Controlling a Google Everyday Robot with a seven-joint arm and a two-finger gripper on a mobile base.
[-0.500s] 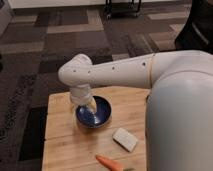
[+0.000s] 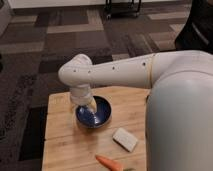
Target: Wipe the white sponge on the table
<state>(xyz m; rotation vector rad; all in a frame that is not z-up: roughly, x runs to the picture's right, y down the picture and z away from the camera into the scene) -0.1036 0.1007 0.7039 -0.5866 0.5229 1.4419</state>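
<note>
Where the white arm bends down from its rounded joint, the gripper is held well above the blue bowl. It is largely hidden under the wrist, but it is partly open and not clamped on anything.

Camera view, items:

1. Table: light wooden butcher-block top, pale tan planks, filling the lower part of the view.
2. Blue bowl: dark blue, round, upright on the table toward its far side, directly beneath the wrist.
3. White sponge: small white rectangular block with rounded corners, lying flat on the table, set at an angle to the table's edges. It sits nearer the camera than the bowl and to the right of it in the view, just beside the bowl's rim but not touching it. It is apart from the gripper.
4. Carrot: orange, lying on the table at the bottom edge of the view, near the sponge, apart from it.
5. Robot body: large white shell covering the right side of the view and the table's right part.
6. Carpet: dark patterned floor around the table.

Compared with half a second ago: sponge, bowl and carrot lie where they did. The arm remains over the bowl, its posture almost unchanged.
</note>
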